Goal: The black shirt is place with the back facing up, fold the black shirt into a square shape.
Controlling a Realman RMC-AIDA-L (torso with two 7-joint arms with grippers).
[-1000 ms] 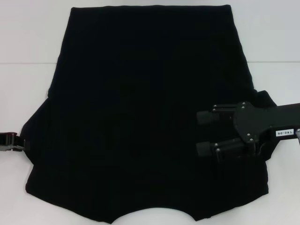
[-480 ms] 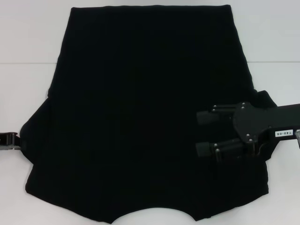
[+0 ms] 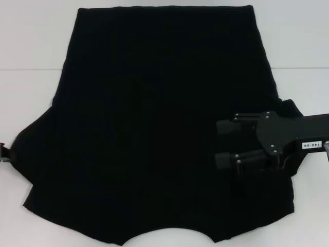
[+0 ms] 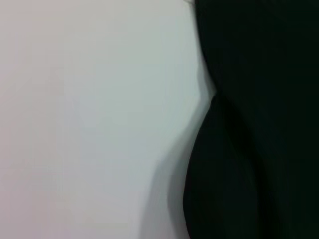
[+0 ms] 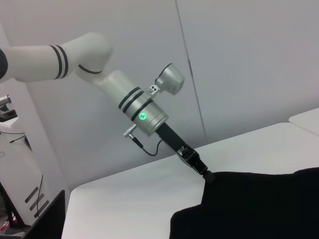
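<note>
My left claw (image 5: 208, 177), pinching the black shirt (image 3: 159, 118) sleeve, has drawn it further outward since earlier; my right claw (image 3: 224, 142) hovers, fingers apart, holding nothing.

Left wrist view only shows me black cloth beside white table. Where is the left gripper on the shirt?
Observer: The left gripper meets the tip of the left sleeve of the black shirt, at the far left edge of the head view.
Operator: And the right arm?
Observer: The right gripper is over the shirt near its right sleeve, jaws open, pointing toward the shirt's middle.
Operator: Any fold made?
Observer: None shows; the shirt lies spread out, with its curved neckline nearest the robot.
</note>
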